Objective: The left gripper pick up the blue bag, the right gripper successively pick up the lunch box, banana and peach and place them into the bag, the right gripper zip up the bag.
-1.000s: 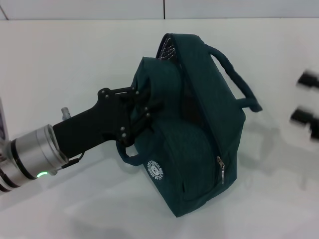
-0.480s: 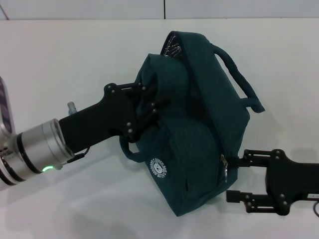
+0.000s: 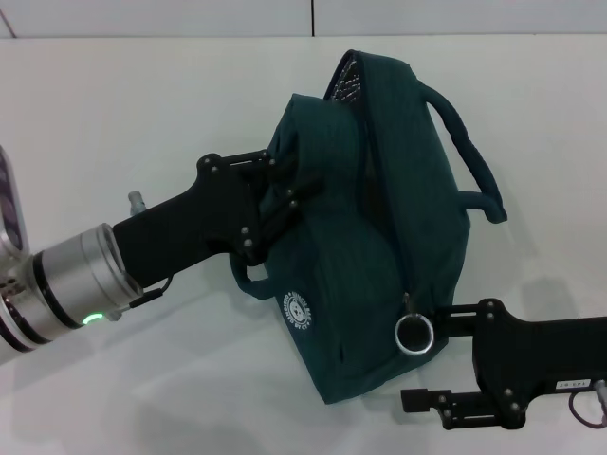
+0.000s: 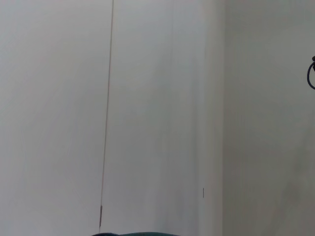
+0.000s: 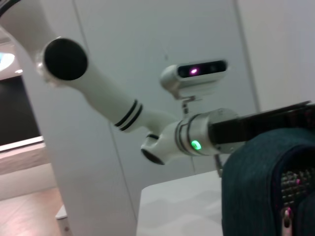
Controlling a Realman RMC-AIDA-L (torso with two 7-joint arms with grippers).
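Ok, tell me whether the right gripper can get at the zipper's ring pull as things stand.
Probably yes. The right gripper sits open right beside the ring pull, which hangs free off the blue bag with nothing between them. The left gripper grips the bag's far side, clear of the zipper.

right gripper (image 3: pixel 417 358) arrived, zipper ring (image 3: pixel 415 334) lifted

Blue bag (image 3: pixel 379 237) between left claw (image 3: pixel 275 204) and right claw (image 3: pixel 427 365)

White table (image 3: pixel 142 104) (plain), pale wall (image 4: pixel 162 98) behind.
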